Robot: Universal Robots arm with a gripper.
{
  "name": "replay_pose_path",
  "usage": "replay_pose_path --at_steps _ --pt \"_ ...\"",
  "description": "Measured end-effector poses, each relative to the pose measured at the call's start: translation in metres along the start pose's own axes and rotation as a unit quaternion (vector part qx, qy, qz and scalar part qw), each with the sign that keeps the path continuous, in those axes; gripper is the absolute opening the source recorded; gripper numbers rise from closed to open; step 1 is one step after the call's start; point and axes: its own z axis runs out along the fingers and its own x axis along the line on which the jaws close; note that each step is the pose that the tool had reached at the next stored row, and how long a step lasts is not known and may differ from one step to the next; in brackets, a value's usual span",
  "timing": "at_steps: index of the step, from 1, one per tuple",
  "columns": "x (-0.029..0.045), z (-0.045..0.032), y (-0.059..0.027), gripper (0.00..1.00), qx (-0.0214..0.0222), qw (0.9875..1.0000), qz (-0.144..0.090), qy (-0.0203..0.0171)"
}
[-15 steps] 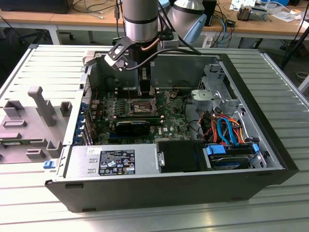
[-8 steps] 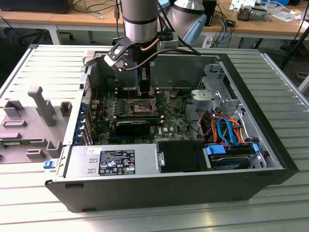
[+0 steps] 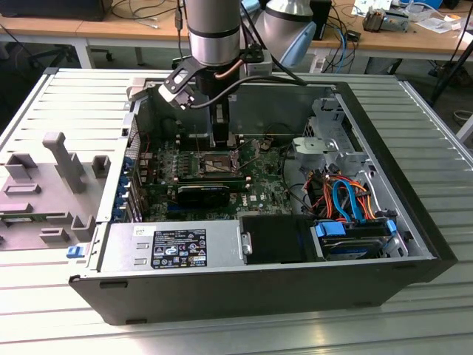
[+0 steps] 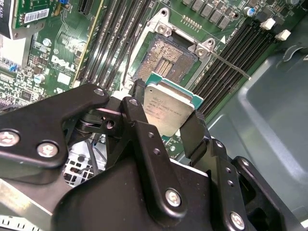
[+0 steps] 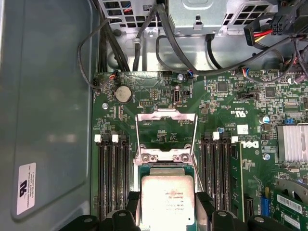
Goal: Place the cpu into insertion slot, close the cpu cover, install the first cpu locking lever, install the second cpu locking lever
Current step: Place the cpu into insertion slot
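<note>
A: What is the room like?

B: Cluttered wooden desks run along the back, and in front a ribbed metal table carries everything. At the exterior view's left sits a grey plastic fixture. In the middle lies an open computer case with the arm reaching down into it. At that view's right, inside the case, blue and orange cables loop beside a metal drive cage.

A: And the cpu?

B: The cpu is a small flat square: a silver-grey metal lid with faint print, set on a green base whose edge peeps out round the lid. The pincer has it. Two black fingers press on opposite edges, closed just to the chip's width, and the lid faces the camera in both wrist views.

A: Is it seated?

B: No. In the second wrist view the insertion slot lies bare, a dark square field of fine gold contacts in a metal rim. The cpu hangs near it, apart from it.

A: The cpu cover?

B: Open. In the first wrist view the cpu cover is a thin silvery frame with green board showing through its window, lying back beyond the slot, away from the pincer. A thin wire lever juts out beside the slot, and black memory slots flank it on both sides.
</note>
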Motion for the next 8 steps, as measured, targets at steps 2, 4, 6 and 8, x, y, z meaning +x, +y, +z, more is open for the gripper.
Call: replay_pose_path --at_steps 2,4,6,8 --pt "0.0 0.0002 -0.0003 0.54 0.0 1.0 0.0 0.0" --pt "0.0 0.0004 -0.0006 0.54 0.0 1.0 0.0 0.0" --pt "0.0 0.0006 -0.0011 0.54 0.0 1.0 0.0 0.0" --pt "0.0 0.0008 -0.0015 0.54 0.0 1.0 0.0 0.0"
